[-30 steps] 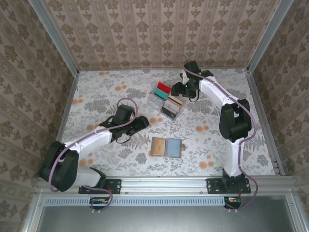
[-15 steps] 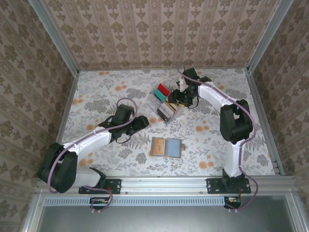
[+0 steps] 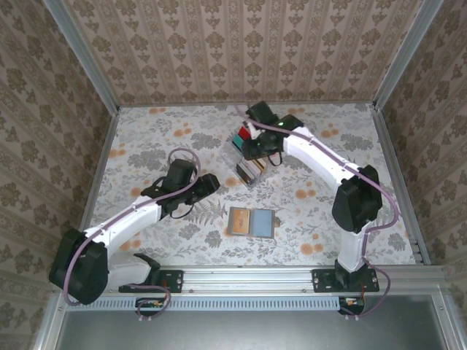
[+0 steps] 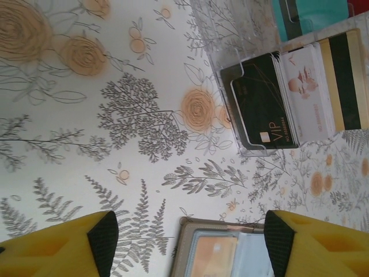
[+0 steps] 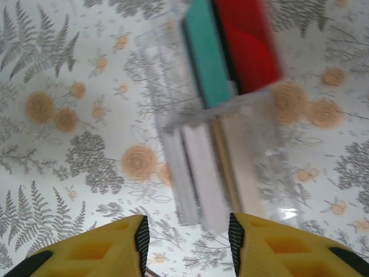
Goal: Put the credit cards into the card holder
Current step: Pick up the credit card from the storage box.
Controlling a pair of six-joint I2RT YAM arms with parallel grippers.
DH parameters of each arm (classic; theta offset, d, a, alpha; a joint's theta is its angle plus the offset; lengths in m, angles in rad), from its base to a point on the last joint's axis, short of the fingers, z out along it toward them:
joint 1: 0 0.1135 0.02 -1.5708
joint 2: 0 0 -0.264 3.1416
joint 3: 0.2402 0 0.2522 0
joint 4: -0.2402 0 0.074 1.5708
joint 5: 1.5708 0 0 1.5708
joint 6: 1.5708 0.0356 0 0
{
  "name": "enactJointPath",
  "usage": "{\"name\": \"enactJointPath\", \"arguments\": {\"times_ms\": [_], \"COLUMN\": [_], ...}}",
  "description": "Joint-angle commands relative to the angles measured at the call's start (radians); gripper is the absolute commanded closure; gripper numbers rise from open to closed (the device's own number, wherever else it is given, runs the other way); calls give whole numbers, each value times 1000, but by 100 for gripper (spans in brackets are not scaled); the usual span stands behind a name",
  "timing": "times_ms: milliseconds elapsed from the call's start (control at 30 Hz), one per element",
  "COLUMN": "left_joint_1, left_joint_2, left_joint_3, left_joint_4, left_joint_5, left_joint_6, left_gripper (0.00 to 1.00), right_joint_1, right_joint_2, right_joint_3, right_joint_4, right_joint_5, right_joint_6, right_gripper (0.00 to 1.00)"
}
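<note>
Left pincer (image 4: pixel 190 236) stands apart and empty, at 10 o'clock from the open holder (image 3: pixel 252 222). Right pincer (image 5: pixel 188 236), apart and empty, hangs over the clear rack (image 4: pixel 239 34) holding the cards (image 5: pixel 206 57), at 12 o'clock from the holder.

2 arms, same build: left arm (image 3: pixel 131 215) & right arm (image 3: pixel 321 157) w/ white link shells, chunky black joints, black bases (image 3: pixel 157 277). Thin purple cable (image 3: pixel 191 154) along each. Fingers (image 4: pixel 311 242) yellow, blocky; pads (image 4: pixel 104 234) black, ribbed
</note>
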Motion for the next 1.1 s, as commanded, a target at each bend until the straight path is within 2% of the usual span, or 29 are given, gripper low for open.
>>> {"name": "enactJointPath", "arguments": {"times_ms": [0,133,733,1067], "left_joint_1": [15,29,47,48], "left_joint_2": [-33,-52,-103,-106], "left_joint_3": [-16,-29,-81,-86], "left_joint_4": [-52,-62,-56,-55], "left_joint_5": [-39,-38,-58,-51], "left_joint_6": [22,26,-4,-11], "left_gripper": [26,24,24,24], "right_joint_1": [77,128,190,217], "right_joint_2": [103,163,324,346], "right_joint_3": [51,79,108,62], "right_joint_4": [-91,-84,-77,-19], "right_joint_5": [168,288,470,666], "right_joint_6": [-67,-95,-144,-173], "right_gripper": [61,61,59,59]}}
